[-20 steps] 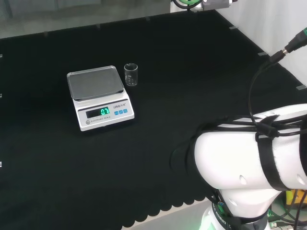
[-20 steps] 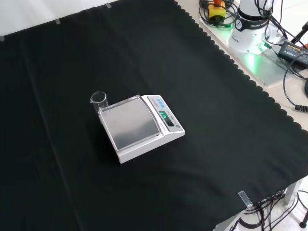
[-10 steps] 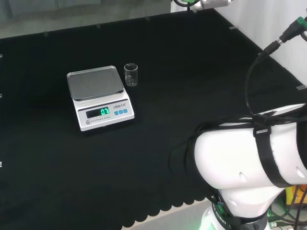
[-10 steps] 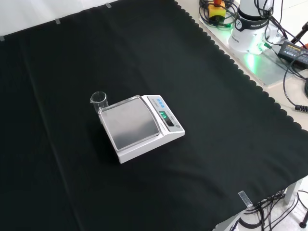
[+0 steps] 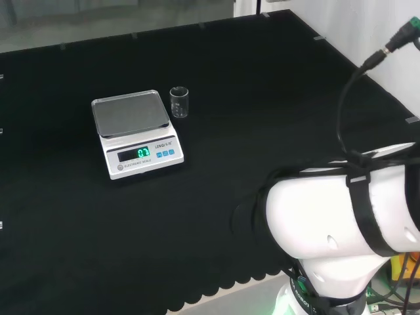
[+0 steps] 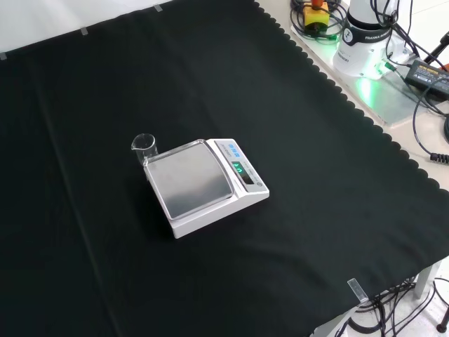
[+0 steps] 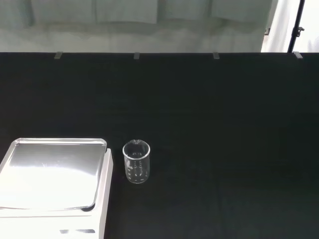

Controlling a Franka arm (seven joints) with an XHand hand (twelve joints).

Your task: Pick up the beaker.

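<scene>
Arm link (image 5: 341, 213), lower right of the head view: big, glossy white, rounded shell with two small dark dots, probably screw holes. Black straps (image 5: 369, 210) wrap it, holding black cables (image 5: 348, 111) that run up to a green-tipped connector (image 5: 408, 27) at the upper right. Under the link, a darker joint with a green glow. Front view, upper right: white base (image 6: 365, 38) on a grey plate (image 6: 386, 91), green light at its foot, more black cables around it.
</scene>
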